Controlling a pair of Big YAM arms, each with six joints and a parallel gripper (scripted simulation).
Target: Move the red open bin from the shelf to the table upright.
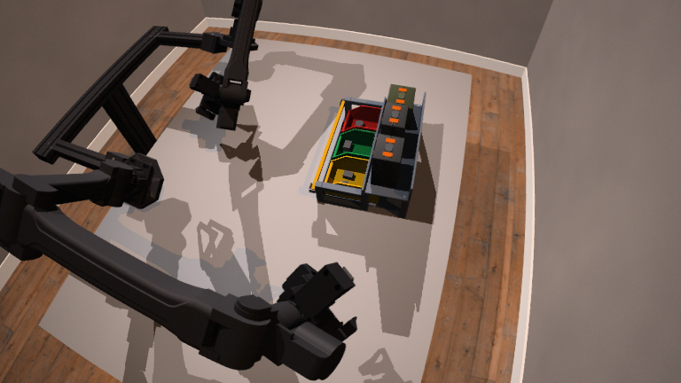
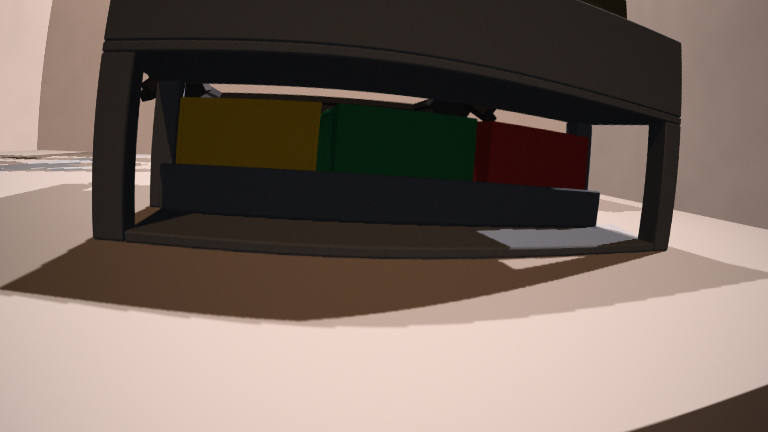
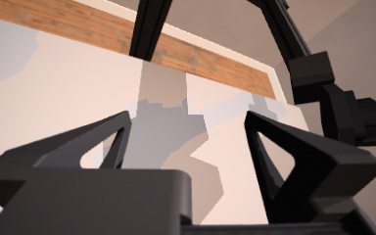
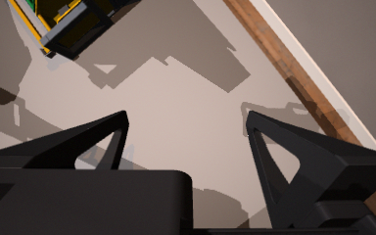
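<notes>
The red open bin (image 1: 362, 118) (image 2: 532, 154) stands at the far end of the lower level of a dark shelf (image 1: 346, 194) (image 2: 396, 8), with a grey part in it. A green bin (image 1: 355, 142) (image 2: 396, 141) and a yellow bin (image 1: 342, 171) (image 2: 249, 133) stand beside it, each with a grey part. My left gripper (image 1: 216, 117) (image 3: 187, 117) is open and empty, hanging over the table well left of the shelf. My right gripper (image 1: 351, 303) (image 4: 187, 117) is open and empty, over the table in front of the shelf. A corner of the shelf also shows in the right wrist view (image 4: 66, 25).
Dark cases with orange tags (image 1: 390, 150) and an olive case (image 1: 402, 92) sit on the shelf's upper level behind the bins. A yellow rail (image 1: 326, 150) runs along the bins' open side. A black frame (image 1: 100, 97) (image 3: 147, 29) stands at the table's left edge.
</notes>
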